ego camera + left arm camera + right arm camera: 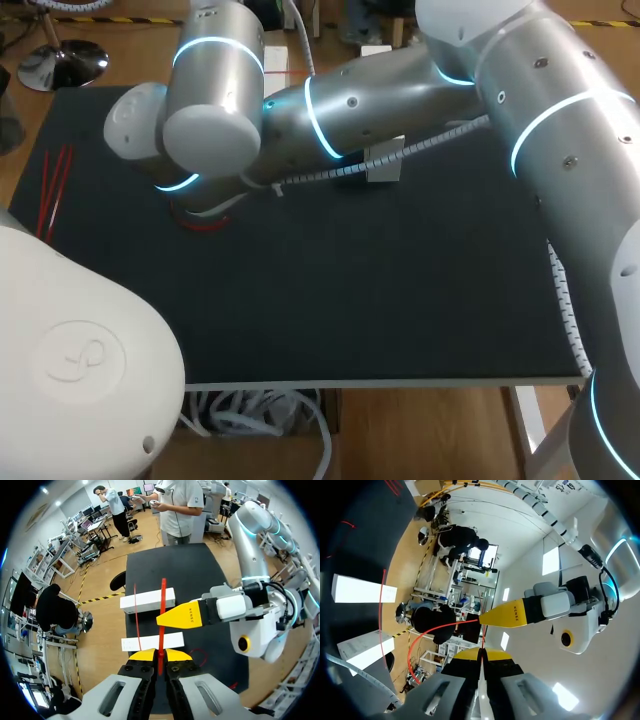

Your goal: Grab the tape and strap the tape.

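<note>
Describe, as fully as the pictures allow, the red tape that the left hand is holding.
The red tape is a narrow, thin, flexible strip, plastic by its look. The left hand is shut on it from both sides, and from there it runs straight out ahead. The right hand meets it a little further along. In the right wrist view the tape leaves that hand's closed yellow tips, reaches the left hand and then bends away in a slack, hanging loop.

tape (161, 625) between left fingers (143, 656); two boxes (148, 600) ahead on table (200, 577)
</note>
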Robot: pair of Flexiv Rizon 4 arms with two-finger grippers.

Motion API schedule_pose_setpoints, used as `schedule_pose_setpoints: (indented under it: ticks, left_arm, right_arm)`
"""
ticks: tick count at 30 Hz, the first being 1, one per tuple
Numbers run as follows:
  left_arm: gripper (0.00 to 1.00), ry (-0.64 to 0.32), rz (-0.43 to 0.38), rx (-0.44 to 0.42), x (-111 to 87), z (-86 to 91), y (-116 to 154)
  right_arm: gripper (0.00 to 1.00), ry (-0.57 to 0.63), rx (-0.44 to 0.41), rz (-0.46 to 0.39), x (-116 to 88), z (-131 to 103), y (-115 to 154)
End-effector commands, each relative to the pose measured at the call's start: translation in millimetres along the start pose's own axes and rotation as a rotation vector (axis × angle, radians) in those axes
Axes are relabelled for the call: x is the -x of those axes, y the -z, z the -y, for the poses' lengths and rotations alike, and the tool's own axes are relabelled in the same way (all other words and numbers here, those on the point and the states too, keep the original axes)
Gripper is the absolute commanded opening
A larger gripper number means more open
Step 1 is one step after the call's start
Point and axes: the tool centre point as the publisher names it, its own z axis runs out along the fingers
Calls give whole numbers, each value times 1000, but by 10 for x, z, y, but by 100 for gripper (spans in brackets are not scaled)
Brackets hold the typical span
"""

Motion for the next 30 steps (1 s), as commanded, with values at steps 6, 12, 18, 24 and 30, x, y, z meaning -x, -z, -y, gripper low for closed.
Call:
schedule_pose_setpoints:
  ticks: [6,12,18,24,30]
  left_arm:
    - [0,1,-1,3,-3,6,6]
    - [0,1,-1,3,-3,6,6]
    - [0,1,-1,3,-3,6,6]
    - [0,1,-1,3,-3,6,6]
    - [0,1,-1,3,-3,6,6]
  right_arm:
    - [0,1,1,-6,25,17,-3]
    - [0,0,6,-8,25,16,-9]
    - [13,3,15,-5,21,11,-12]
    - [100,5,13,-4,24,7,-15]
    - [100,-11,20,-9,49,9,-18]
